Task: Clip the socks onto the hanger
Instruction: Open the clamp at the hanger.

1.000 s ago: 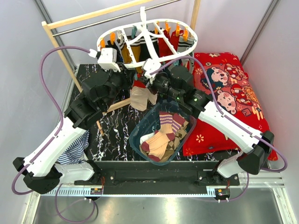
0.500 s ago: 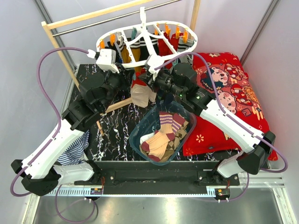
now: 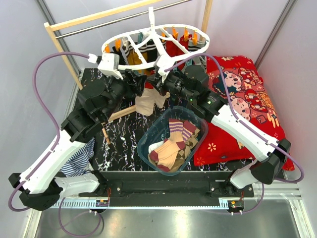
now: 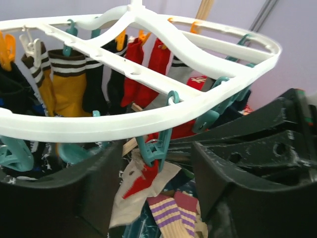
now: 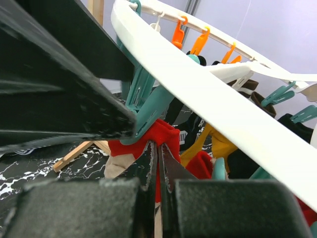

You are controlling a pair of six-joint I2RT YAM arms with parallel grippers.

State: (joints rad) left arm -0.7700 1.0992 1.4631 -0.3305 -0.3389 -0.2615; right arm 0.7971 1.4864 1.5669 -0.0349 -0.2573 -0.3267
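Nearest to me, just past the arm bases, a clear bluish oval plastic tub point(image 3: 142, 145) sits on the black, white-veined marble tabletop point(image 3: 119, 144). It holds loose socks point(image 3: 171, 146) in beige, argyle and maroon stripes. A blue-and-white striped cloth point(image 3: 79, 158) lies at the table's left edge and a red cartoon-print cushion point(image 3: 242, 104) on the right.

Just beyond the tub, a beige-and-red fabric sock point(image 3: 148, 103) hangs with its length straight down, red end uppermost, under a teal plastic clip point(image 4: 148, 151). The right gripper point(image 5: 157, 153) has its jaws pressed together on that red end. The left gripper point(image 4: 158, 158) holds its jaws wide apart on either side of the clip (whether they touch it, I cannot tell).

The clip dangles from the near rim of the large white oval plastic hanger point(image 4: 99, 126). Its long axis runs left to right, and its hook points up to the wooden rack with a metal rod point(image 3: 99, 14). On its far side are hung socks point(image 4: 69, 91) in mustard, black and red.

Compared with a second ago, the hanger's near rim sits higher, so the frame lies flatter. The left arm has drawn up and leftward. Pale lilac walls point(image 3: 29, 74) enclose the table.
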